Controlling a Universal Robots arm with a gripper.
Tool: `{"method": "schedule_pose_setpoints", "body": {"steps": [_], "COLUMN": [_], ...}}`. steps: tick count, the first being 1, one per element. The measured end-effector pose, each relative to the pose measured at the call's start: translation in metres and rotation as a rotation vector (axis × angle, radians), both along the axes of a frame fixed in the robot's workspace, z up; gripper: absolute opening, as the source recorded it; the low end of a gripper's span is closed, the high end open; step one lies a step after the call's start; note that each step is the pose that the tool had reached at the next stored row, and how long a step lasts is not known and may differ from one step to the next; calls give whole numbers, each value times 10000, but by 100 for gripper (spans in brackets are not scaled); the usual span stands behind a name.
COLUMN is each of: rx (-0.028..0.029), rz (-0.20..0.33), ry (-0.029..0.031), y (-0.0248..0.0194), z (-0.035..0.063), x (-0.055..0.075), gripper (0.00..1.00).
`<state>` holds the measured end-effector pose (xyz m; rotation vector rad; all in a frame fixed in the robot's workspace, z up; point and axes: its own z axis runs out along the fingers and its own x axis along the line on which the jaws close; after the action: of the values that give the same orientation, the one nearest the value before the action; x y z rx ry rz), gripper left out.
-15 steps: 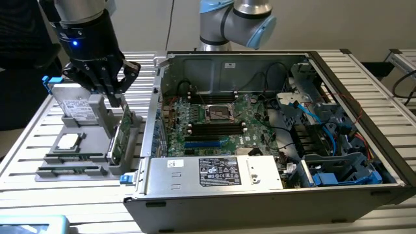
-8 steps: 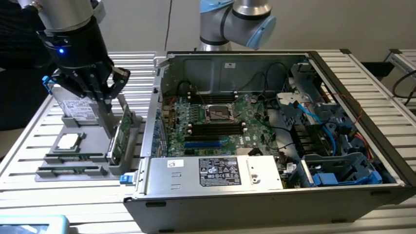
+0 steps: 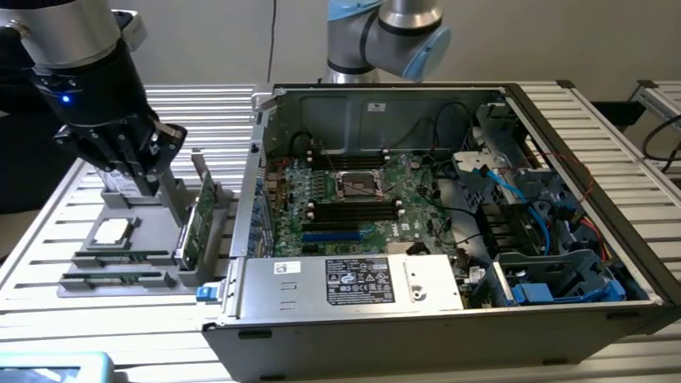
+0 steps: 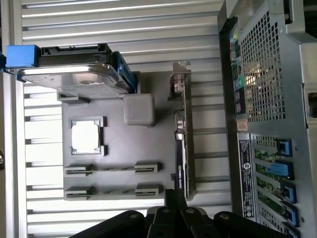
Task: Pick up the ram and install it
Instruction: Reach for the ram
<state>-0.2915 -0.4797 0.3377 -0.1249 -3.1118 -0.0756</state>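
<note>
The open computer case (image 3: 426,343) takes up the exterior view's right side. Inside it the motherboard (image 3: 415,179) lies bare to me. Its dark memory slots (image 3: 355,209) carry no green stick that I can make out, so I judge the install is not yet done.

The arm's gripper (image 3: 133,179) hangs over the exterior view's left side, above the far part of the grey parts tray (image 4: 119,148). The claw is shut, and I see no board in it.

On the tray, the upright expansion card (image 3: 197,219) stands on the side next to the case, and the square processor (image 3: 112,231) lies flat near the middle. The ram (image 3: 120,257) sits in its holder toward the tray's near edge, with a second stick (image 3: 112,280) just beside it, nearer again. Both are apart from the claw. By my reading the pick has not happened, so the whole task is left: lifting one stick and seating it.
</note>
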Motion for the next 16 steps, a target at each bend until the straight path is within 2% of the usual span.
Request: {"method": "schedule_pose_setpoints", "body": {"steps": [8,16], "rx": [-1,0], "rz": [0,0], "ry": [54,59], "y": [-30,-39], "z": [-61,-123], "x": [-246,-515], "gripper": [11,11]}}
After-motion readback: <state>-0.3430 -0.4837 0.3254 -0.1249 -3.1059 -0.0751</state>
